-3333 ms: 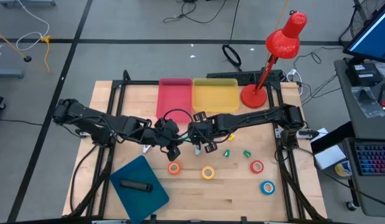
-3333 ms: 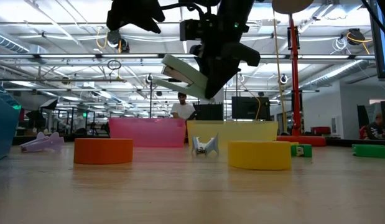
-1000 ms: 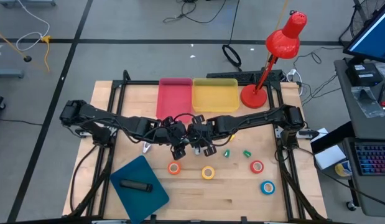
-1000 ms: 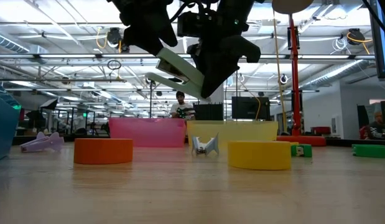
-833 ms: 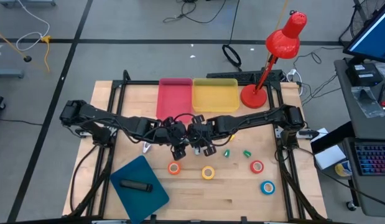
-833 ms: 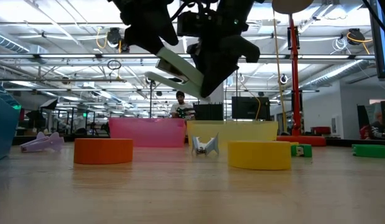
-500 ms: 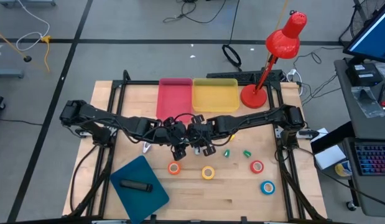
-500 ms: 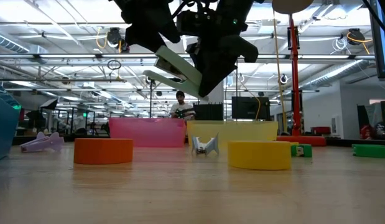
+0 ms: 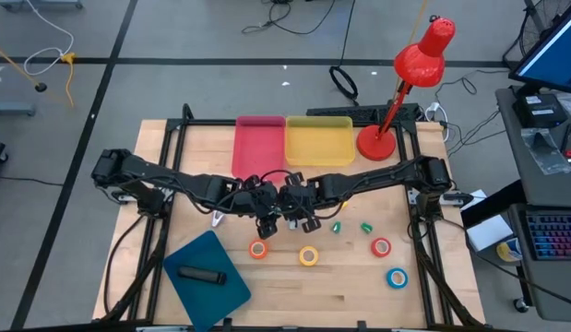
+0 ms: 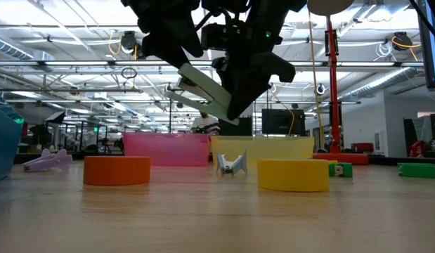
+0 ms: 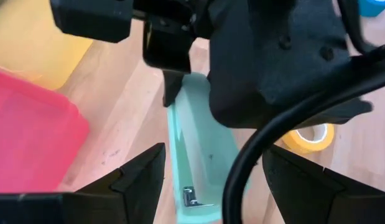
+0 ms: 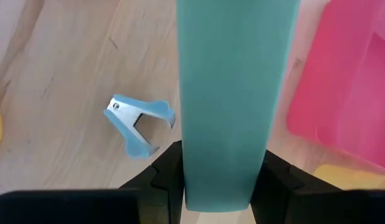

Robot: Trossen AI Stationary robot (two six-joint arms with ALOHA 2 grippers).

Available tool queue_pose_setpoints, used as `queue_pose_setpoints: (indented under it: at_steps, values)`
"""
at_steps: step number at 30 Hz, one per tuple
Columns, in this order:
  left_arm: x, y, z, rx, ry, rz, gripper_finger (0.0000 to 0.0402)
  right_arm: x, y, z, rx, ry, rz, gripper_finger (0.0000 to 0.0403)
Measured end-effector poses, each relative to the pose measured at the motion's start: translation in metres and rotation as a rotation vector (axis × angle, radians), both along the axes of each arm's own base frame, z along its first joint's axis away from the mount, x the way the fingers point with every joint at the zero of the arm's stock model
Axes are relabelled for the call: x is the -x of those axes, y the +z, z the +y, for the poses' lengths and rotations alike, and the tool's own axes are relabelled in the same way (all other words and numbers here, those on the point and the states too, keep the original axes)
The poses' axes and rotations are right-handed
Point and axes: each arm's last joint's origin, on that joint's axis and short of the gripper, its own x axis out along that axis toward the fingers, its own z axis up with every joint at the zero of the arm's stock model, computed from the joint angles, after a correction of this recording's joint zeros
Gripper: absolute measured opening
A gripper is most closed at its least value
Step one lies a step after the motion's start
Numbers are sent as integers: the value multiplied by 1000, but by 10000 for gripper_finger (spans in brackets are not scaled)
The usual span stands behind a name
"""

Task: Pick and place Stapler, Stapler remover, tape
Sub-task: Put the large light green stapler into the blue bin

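Note:
The pale green stapler [image 10: 203, 90] hangs tilted in the air over the table's middle, with my right gripper [image 12: 220, 177] shut on it. My left gripper [image 11: 214, 186] is open, and its fingers stand on either side of the stapler's [image 11: 198, 168] free end with small gaps. The light blue stapler remover [image 12: 139, 124] lies on the table below. Orange [image 9: 258, 249], yellow [image 9: 308, 255], red [image 9: 381, 246] and blue [image 9: 397, 277] tape rolls lie flat toward the near edge. My right gripper pinches the stapler's two long sides [image 12: 191, 177] between its two fingers, near one end. The stapler runs on forward past the fingertips. It is lifted clear of the table and tilted, with the held end lower in the low view.
A pink tray [image 9: 259, 143] and a yellow tray [image 9: 319, 140] stand at the far edge, with a red lamp [image 9: 396, 92] to their right. A teal pad [image 9: 220, 286] carrying a black object [image 9: 202, 274] lies near left. Small green pieces [image 9: 366, 227] and a lilac piece [image 9: 216, 219] lie around.
My left gripper has edged a little toward the right gripper and come down, opening wider around the stapler's free end. The stapler, still held by the right gripper, has tipped slightly steeper in the low view.

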Motion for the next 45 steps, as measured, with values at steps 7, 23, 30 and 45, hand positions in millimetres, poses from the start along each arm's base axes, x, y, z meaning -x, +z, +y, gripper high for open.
queue_pose_setpoints:
  at_steps: [7, 23, 30, 45]
  values:
    - [-3, -2, -4, 34, -5, -14, 269, 0, -1, 0, -3, -10, -3, 119]
    - [-2, -3, -7, 26, -29, 2, 269, 0, -1, -1, 34, -44, -9, 119]
    - [1, -6, -8, -38, -22, 42, 269, 2, 4, -1, 29, -42, -13, 119]
    - [3, -7, -7, -135, 6, 55, 269, 4, 12, 0, -27, -47, -44, 119]
